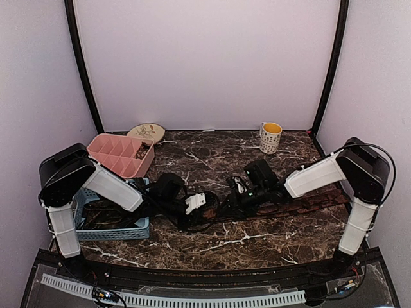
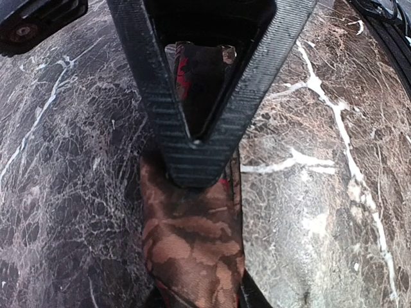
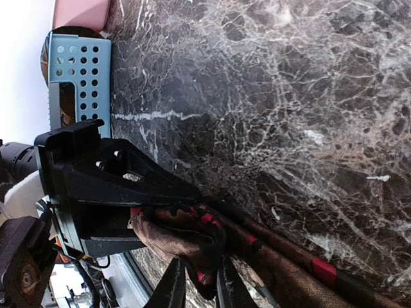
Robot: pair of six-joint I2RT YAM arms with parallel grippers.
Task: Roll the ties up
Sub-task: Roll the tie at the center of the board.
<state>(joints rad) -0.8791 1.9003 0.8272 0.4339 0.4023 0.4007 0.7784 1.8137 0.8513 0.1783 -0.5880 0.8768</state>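
tie: a reddish-brown patterned strip [image 1: 307, 204] with red patches, lying flat on the marbled table [image 1: 212, 160] from the centre toward the right arm.
left fingers: [image 2: 160, 115] on either side of the tie, pinching the tie's end.
right fingers: [image 3: 172, 289] clamped on a bunched fold.
top view only: the tie's whole length.
wrist views only: the weave and both grips.
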